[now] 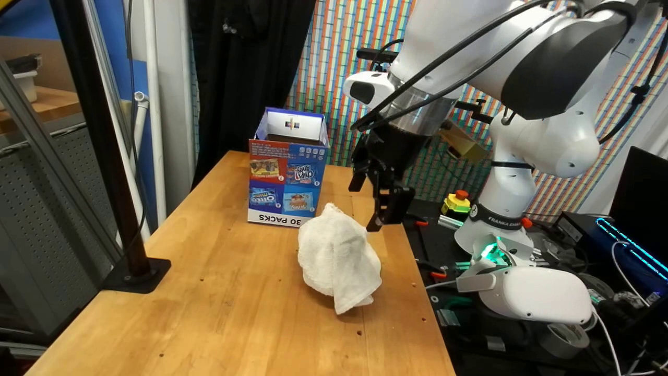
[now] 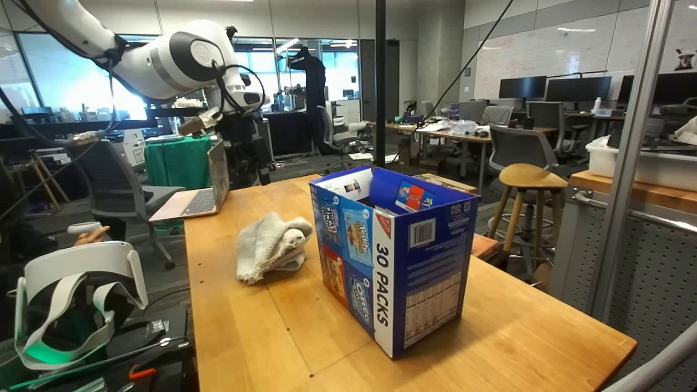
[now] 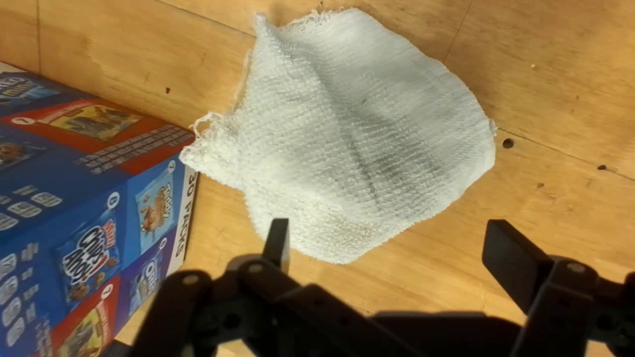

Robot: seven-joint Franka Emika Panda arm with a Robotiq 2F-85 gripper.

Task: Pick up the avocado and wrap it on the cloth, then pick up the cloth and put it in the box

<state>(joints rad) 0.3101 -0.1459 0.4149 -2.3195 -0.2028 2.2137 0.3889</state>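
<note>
beside the open-topped blue cardboard box (image 2: 433, 267), its inside partly hidden, a bunched white cloth (image 1: 336, 256) is seen; the black gripper (image 3: 389, 240) is spread wide.

In an exterior view: wood tabletop (image 1: 224, 297) beneath the gripper (image 1: 365, 204); black curtain (image 1: 245, 89) beyond it, left as seen; dark post (image 1: 106, 146), foot on the tabletop, farther left; white headset (image 1: 543, 295) lower, right. In an exterior view: open laptop (image 2: 199, 202) lower than the gripper, left; wooden stool (image 2: 531, 177), monitors (image 2: 578, 90) well off right.
</note>
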